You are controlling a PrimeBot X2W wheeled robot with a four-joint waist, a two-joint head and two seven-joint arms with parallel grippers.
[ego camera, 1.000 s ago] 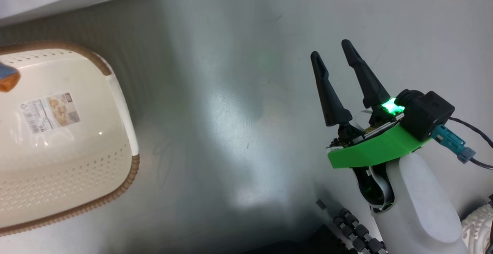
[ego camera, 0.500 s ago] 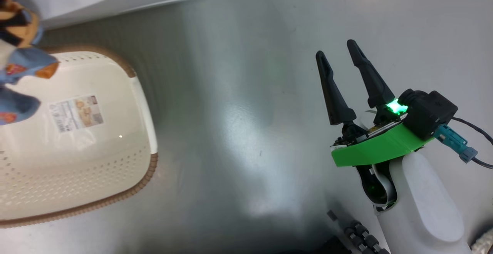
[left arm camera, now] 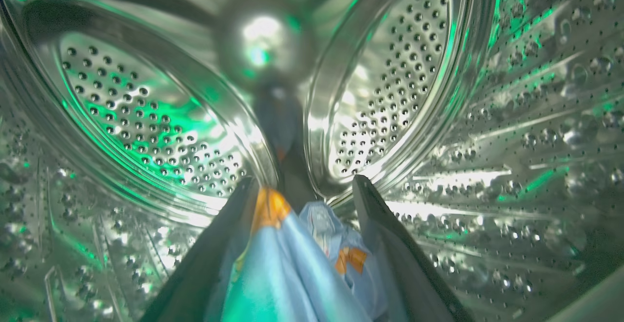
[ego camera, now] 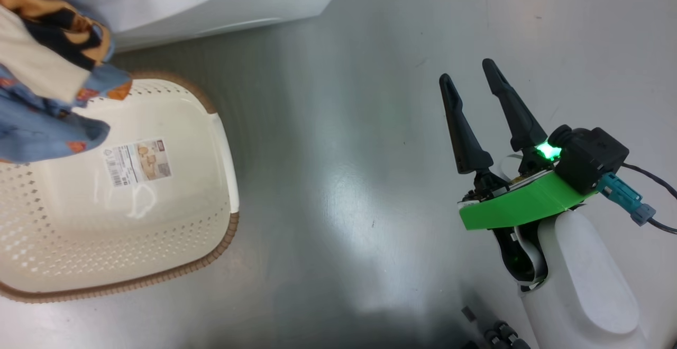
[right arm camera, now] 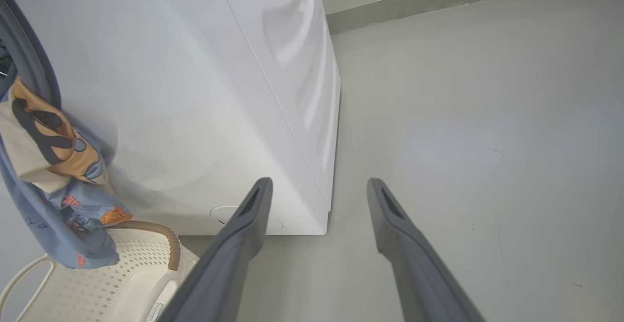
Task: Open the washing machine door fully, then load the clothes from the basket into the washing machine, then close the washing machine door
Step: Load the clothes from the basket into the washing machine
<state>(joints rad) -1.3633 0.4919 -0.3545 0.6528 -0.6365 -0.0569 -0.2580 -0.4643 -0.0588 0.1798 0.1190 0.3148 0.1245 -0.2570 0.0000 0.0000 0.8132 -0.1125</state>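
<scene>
One bundle of clothes (left arm camera: 292,263), loose in my open left gripper (left arm camera: 303,185), reaches into the washing machine (right arm camera: 219,68) drum (left arm camera: 146,117); the basket (ego camera: 132,222) at left looks empty, my right gripper (ego camera: 466,70) gapes wide, and closing the door remains.

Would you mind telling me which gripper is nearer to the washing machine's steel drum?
Left. The left gripper is inside the drum, with the clothes between its fingers; the right gripper hovers open over the floor, outside the washing machine.

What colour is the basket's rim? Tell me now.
Brown, woven-look; the basket rim shows best in the head view.
</scene>
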